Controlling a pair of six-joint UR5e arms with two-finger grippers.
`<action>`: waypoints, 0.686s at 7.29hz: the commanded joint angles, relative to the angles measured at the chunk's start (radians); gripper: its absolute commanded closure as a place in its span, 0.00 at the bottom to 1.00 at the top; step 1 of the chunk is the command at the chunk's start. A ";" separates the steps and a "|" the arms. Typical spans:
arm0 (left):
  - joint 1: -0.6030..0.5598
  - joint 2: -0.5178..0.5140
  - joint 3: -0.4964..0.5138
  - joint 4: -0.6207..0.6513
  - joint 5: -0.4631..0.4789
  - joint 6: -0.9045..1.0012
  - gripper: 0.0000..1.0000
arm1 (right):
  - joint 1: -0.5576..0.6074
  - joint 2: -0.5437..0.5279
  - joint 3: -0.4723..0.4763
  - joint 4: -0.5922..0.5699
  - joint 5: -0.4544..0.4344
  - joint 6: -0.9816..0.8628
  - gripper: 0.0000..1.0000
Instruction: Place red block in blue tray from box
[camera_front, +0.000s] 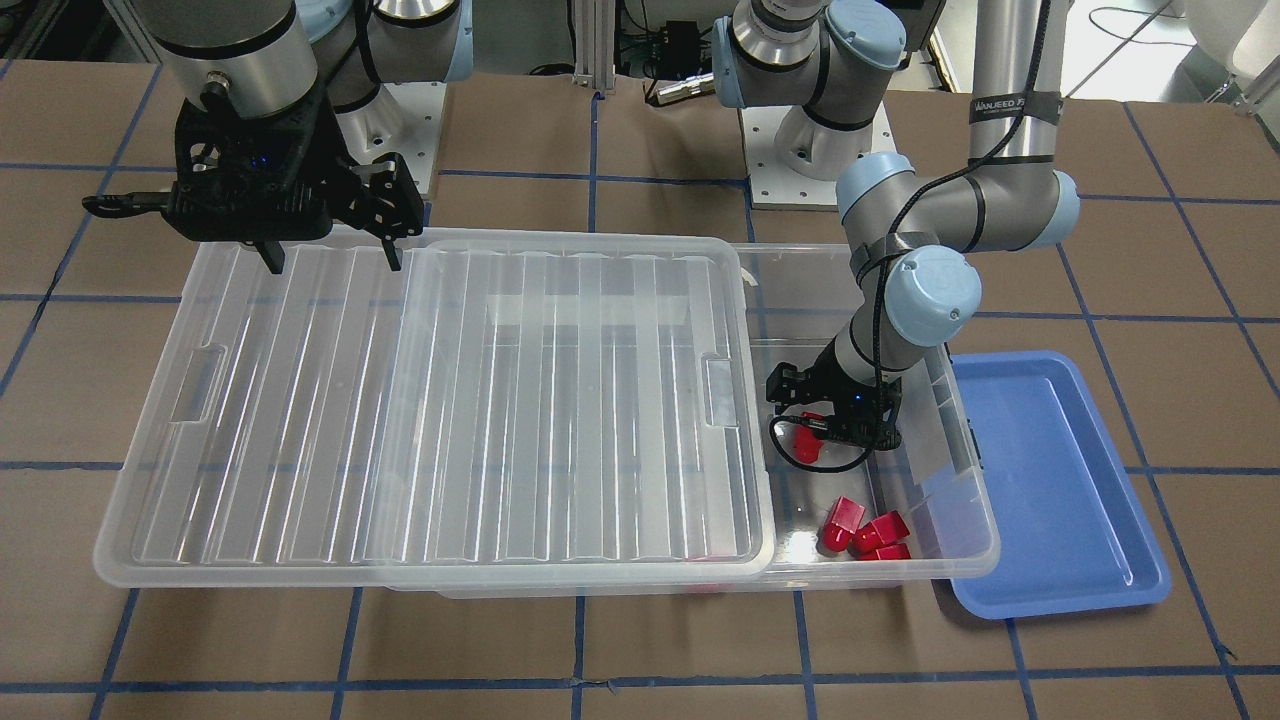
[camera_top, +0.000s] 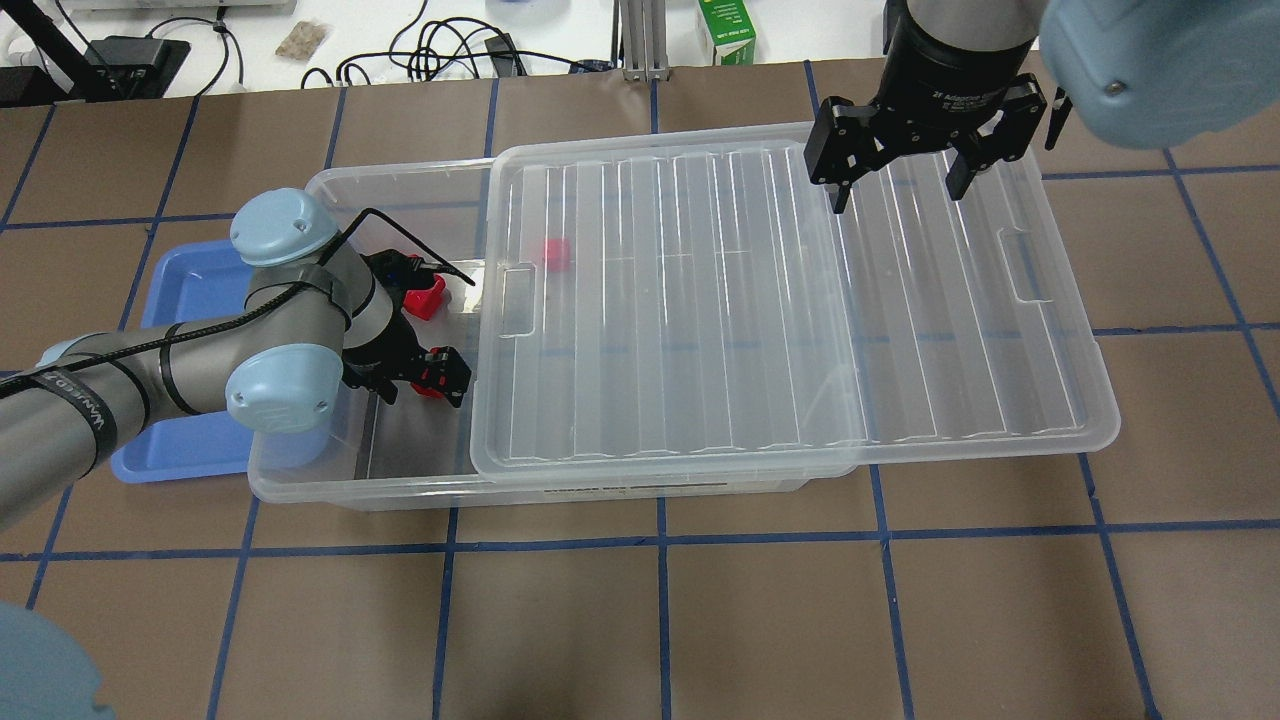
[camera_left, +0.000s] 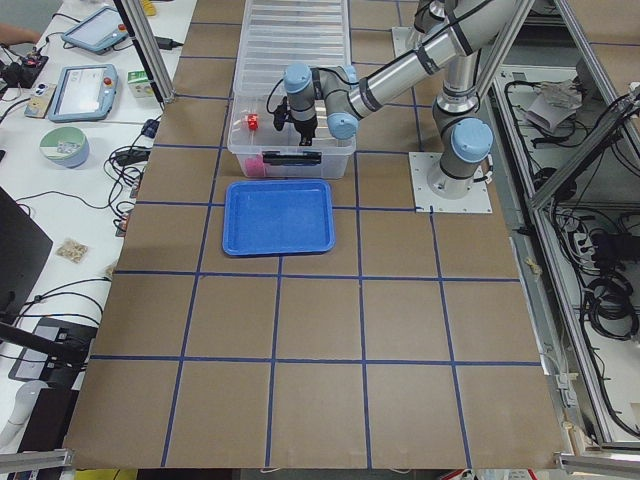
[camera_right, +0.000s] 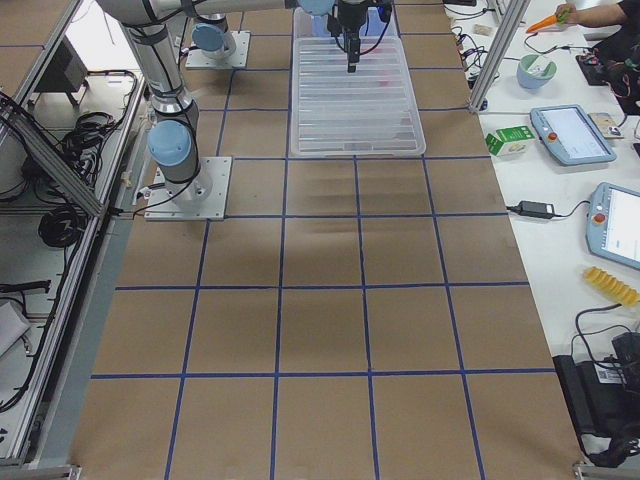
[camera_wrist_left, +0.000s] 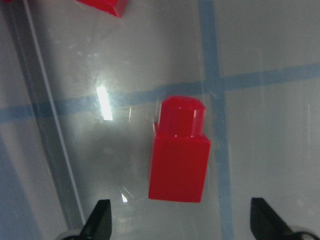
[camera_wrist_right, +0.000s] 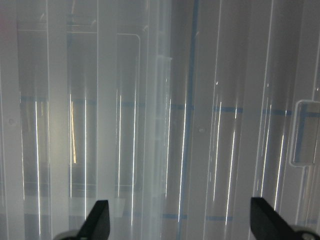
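Note:
The box (camera_top: 400, 492) is a clear bin, and its ribbed lid (camera_top: 780, 300) is slid aside, leaving one end open. My left gripper (camera_top: 432, 378) is down inside that open end, jaws open. In the left wrist view the open left gripper (camera_wrist_left: 182, 218) has a red block (camera_wrist_left: 180, 160) lying on the bin floor just ahead of its fingertips (camera_wrist_left: 102, 216), untouched. More red blocks (camera_front: 865, 530) lie near the bin's corner, and one (camera_top: 555, 250) lies under the lid. The blue tray (camera_front: 1050, 480) lies empty beside the box. My right gripper (camera_top: 895, 190) hangs open above the lid.
The lid (camera_front: 450, 400) overhangs the box on the right arm's side. The bin wall (camera_front: 960, 440) stands between the left gripper and the tray. Brown table with blue tape lines lies all around.

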 joint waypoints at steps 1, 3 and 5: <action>0.000 -0.013 0.004 0.035 -0.003 -0.004 0.29 | 0.000 0.000 -0.002 -0.003 0.001 -0.002 0.00; -0.002 -0.027 0.008 0.080 -0.005 -0.006 0.29 | 0.002 0.000 -0.002 -0.005 0.007 0.000 0.00; -0.008 -0.027 0.022 0.083 -0.004 -0.012 0.29 | 0.002 0.001 -0.002 -0.005 0.012 0.000 0.00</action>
